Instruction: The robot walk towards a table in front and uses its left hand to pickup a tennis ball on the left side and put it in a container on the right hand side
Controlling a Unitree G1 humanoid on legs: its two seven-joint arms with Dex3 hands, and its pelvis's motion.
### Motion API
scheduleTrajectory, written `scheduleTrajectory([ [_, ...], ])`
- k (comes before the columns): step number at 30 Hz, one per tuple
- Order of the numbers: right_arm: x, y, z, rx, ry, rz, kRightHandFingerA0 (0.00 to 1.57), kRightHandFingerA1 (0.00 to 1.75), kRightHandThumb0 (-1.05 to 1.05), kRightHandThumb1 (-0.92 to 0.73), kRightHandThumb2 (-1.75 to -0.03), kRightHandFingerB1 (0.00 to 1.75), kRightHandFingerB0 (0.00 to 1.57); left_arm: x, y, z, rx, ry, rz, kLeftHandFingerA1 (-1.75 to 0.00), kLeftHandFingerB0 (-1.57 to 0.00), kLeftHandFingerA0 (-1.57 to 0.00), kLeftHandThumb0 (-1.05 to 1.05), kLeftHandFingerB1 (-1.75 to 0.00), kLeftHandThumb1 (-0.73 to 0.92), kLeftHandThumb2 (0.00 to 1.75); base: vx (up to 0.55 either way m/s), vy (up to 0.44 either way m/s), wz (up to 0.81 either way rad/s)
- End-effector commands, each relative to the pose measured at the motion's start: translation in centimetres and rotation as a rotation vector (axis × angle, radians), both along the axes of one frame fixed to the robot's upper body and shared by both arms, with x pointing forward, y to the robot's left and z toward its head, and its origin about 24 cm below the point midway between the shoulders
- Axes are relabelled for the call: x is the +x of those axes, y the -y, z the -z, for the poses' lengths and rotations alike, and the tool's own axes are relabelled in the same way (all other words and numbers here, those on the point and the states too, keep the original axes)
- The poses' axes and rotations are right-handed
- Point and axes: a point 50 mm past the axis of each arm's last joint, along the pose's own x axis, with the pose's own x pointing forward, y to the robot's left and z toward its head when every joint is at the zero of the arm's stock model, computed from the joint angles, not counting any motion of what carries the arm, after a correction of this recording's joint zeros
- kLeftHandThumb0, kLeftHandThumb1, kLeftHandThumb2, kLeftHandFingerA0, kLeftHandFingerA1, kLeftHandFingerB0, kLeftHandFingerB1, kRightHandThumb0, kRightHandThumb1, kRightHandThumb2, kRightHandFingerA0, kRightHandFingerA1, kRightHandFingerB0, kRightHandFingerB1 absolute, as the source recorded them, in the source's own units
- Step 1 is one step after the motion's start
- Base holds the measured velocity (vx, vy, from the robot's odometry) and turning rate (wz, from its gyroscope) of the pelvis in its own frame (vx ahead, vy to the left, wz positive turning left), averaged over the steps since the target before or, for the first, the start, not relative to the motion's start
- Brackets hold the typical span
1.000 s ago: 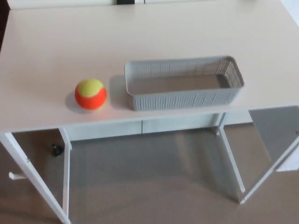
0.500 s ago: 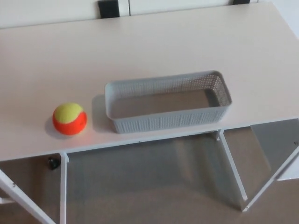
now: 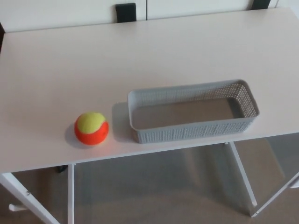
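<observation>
My hands are not showing in the frame, so I cannot tell their state. The orange and yellow tennis ball is sitting lower left on the pale counter, near the grey mesh container lying lower right. Grey floor is showing beneath.

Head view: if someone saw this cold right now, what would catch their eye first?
The orange and yellow tennis ball stands out most, sitting near the front edge of the pale table on its left side. Just to its right, apart from it, lies a long grey perforated basket, empty, also close to the front edge.
</observation>
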Motion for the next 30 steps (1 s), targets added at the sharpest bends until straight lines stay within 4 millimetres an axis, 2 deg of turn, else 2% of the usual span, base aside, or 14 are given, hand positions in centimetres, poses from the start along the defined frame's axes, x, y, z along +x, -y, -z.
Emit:
scheduleTrajectory([
  [1, -0.1, 0.5, 0.0, -0.021, 0.001, 0.015, 0.58, 0.47, -0.27, -0.46, -0.61, 0.41, 0.36, -0.2, -0.2, 0.0, 0.017, -0.025, 0.008, -0.47, -0.41, -0.59, -0.04, -0.41, 0.48, 0.52, 0.02, -0.101, 0.06],
  [10, -0.2, 0.3, -0.2, -0.014, 0.002, 0.008, 0.56, 0.48, -0.31, -0.46, -0.63, 0.41, 0.35, -0.1, -0.2, 0.0, 0.02, -0.03, 0.022, -0.47, -0.41, -0.6, -0.05, -0.42, 0.47, 0.52, 0.01, -0.069, 0.01],
  [14, -0.4, 0.4, 0.1, -0.015, -0.004, 0.013, 0.58, 0.49, -0.31, -0.45, -0.62, 0.42, 0.36, -0.5, 0.2, -0.3, 0.038, -0.038, 0.122, -0.45, -0.41, -0.59, -0.12, -0.41, 0.46, 0.54, 0.0, -0.04, 0.0],
  [17, -0.5, 0.4, 0.2, -0.015, -0.005, 0.014, 0.58, 0.49, -0.31, -0.45, -0.62, 0.42, 0.36, -0.5, 0.3, -0.3, 0.041, -0.041, 0.132, -0.45, -0.41, -0.59, -0.12, -0.41, 0.46, 0.54, 0.0, -0.085, 0.01],
  [18, -0.3, 0.7, 0.1, -0.015, -0.008, 0.025, 0.57, 0.48, -0.32, -0.45, -0.63, 0.41, 0.35, -0.3, 3.0, -1.4, 0.027, 0.018, 0.346, -0.44, -0.42, -0.58, -0.18, -0.4, 0.42, 0.54, 0.0, -0.086, 0.02],
  [19, -0.2, 0.8, 0.1, -0.015, -0.009, 0.03, 0.57, 0.48, -0.32, -0.45, -0.63, 0.41, 0.35, -0.4, 4.4, -2.0, 0.015, 0.043, 0.437, -0.44, -0.42, -0.58, -0.18, -0.4, 0.42, 0.54, 0.0, -0.086, 0.02],
  [20, -0.2, 0.8, 0.1, -0.015, -0.009, 0.03, 0.57, 0.48, -0.32, -0.45, -0.63, 0.41, 0.35, -0.4, 4.4, -2.0, 0.015, 0.042, 0.437, -0.44, -0.42, -0.58, -0.18, -0.4, 0.42, 0.54, 0.0, -0.087, 0.04],
  [21, 0.0, 0.8, 0.1, -0.017, -0.007, 0.025, 0.58, 0.49, -0.32, -0.45, -0.63, 0.41, 0.36, -1.2, 6.0, -3.0, -0.048, 0.09, 0.538, -0.45, -0.45, -0.57, -0.35, -0.42, 0.35, 0.58, -0.01, -0.091, 0.0],
  [22, 0.2, 0.7, 0.2, -0.019, -0.004, 0.018, 0.58, 0.49, -0.32, -0.45, -0.63, 0.41, 0.36, -2.3, 8.1, -4.4, -0.135, 0.151, 0.662, -0.45, -0.45, -0.57, -0.35, -0.42, 0.35, 0.58, -0.01, -0.09, 0.03],
  [23, 0.1, 0.7, 0.2, -0.014, -0.006, 0.017, 0.56, 0.48, -0.3, -0.46, -0.62, 0.41, 0.35, -2.8, 8.8, -5.2, -0.178, 0.169, 0.702, -0.44, -0.41, -0.53, -0.29, -0.4, 0.4, 0.58, 0.0, 0.0, 0.0],
  [26, -0.1, 0.5, 0.1, -0.006, -0.005, 0.018, 0.56, 0.48, -0.29, -0.46, -0.62, 0.41, 0.36, -3.4, 10.0, -7.9, -0.274, 0.216, 0.773, -0.44, -0.4, -0.51, -0.29, -0.4, 0.39, 0.58, 0.0, 0.0, 0.0],
  [28, -0.1, 0.5, 0.1, -0.006, -0.005, 0.018, 0.56, 0.48, -0.29, -0.46, -0.62, 0.41, 0.36, -3.4, 10.1, -8.0, -0.275, 0.214, 0.773, -0.44, -0.4, -0.51, -0.29, -0.4, 0.39, 0.58, 0.0, 0.0, 0.0],
  [29, -0.2, 0.8, 0.2, 0.013, -0.006, 0.042, 0.58, 0.44, -0.23, -0.52, -0.55, 0.37, 0.37, -2.7, 12.3, -16.1, -0.554, 0.427, 0.864, -0.39, -0.39, -0.51, -0.49, -0.36, 0.43, 0.54, 0.0, 0.0, 0.0],
  [30, 0.0, 0.7, 0.1, 0.016, -0.005, 0.046, 0.55, 0.48, -0.29, -0.46, -0.62, 0.41, 0.35, -1.9, 13.2, -20.0, -0.639, 0.637, 0.923, -0.4, -0.38, -0.55, -0.47, -0.36, 0.46, 0.54, 0.0, 0.0, 0.0],
])
